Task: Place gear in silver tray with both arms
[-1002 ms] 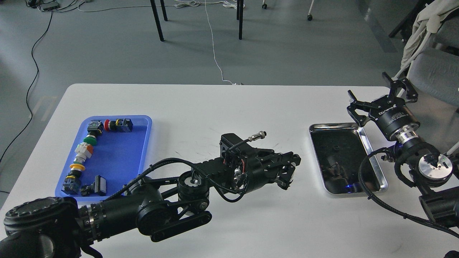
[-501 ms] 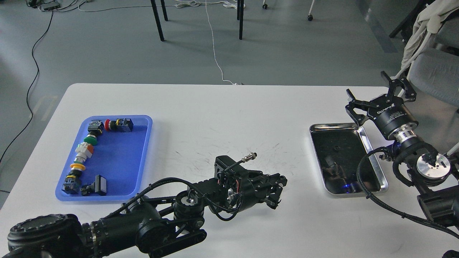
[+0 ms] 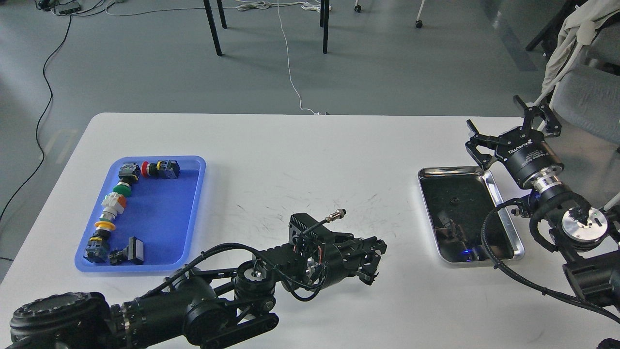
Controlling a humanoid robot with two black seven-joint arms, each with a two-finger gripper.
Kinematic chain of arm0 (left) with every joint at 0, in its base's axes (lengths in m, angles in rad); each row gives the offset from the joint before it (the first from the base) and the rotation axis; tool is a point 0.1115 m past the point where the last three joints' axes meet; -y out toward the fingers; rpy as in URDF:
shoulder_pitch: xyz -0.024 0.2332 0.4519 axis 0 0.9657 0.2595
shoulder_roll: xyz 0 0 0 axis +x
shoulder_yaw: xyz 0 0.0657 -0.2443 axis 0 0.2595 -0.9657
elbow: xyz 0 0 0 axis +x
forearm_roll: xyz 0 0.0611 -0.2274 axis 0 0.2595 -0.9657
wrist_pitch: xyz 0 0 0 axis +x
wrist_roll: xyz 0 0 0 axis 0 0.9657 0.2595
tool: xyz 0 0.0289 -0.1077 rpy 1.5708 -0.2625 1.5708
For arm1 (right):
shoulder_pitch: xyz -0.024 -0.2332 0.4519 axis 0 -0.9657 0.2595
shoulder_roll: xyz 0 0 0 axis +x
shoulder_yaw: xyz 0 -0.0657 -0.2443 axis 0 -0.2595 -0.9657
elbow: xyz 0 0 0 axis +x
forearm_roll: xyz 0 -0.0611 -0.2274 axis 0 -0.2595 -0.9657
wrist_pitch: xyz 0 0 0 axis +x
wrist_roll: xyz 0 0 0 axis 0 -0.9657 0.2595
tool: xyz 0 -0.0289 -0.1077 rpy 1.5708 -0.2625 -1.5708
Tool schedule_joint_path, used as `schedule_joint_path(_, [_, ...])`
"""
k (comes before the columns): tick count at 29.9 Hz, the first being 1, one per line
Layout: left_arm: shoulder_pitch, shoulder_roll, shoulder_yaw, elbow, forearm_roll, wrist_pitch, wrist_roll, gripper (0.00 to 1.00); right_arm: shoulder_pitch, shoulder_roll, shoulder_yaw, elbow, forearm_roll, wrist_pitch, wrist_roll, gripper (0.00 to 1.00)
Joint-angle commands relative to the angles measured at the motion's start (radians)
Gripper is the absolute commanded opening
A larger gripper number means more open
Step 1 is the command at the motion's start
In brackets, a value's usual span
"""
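The silver tray point(image 3: 450, 169) lies on the white table at the right. A small dark round piece point(image 3: 453, 199), possibly the gear, rests on its dark floor; it is too small to name for sure. My left gripper point(image 3: 375, 261) hovers low over the table's middle front, well to the left of the tray. Its fingers stand apart with nothing between them. My right gripper point(image 3: 513, 127) is wide open and empty, just past the tray's far right corner.
A blue plastic tray point(image 3: 193, 213) at the left holds several push-button and switch parts along its left side and far end. The table's right edge runs close by my right arm. Chairs and cables stand on the floor beyond.
My left arm has drawn back toward me and to the left, away from the silver tray, and lowered. My right gripper has hardly moved.
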Motion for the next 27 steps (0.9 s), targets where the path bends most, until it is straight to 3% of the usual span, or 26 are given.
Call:
schedule_joint_path(1, [0.000,0.000,-0.002,0.017,-0.005,0.006,0.000,0.24,0.000,0.000,0.000,0.000,0.000,0.000,0.000,0.98])
schedule_joint_path(17, [-0.002,0.000,-0.008,0.033,-0.025,0.059,0.003,0.49,0.005,-0.004,0.000,0.031,0.000,0.000,0.000,0.98])
schedule_joint_path(23, [-0.014,0.000,-0.116,0.031,-0.065,0.081,0.005,0.76,0.029,-0.017,-0.005,0.086,-0.005,0.000,-0.005,0.98])
schedule_joint_path(25, [-0.023,0.000,-0.200,0.021,-0.150,0.079,0.014,0.90,0.054,-0.021,-0.034,0.104,-0.029,-0.004,-0.006,0.98])
schedule_joint_path(27, [-0.040,0.000,-0.285,0.019,-0.284,0.078,0.038,0.97,0.086,-0.040,-0.063,0.130,-0.058,-0.019,-0.006,0.98])
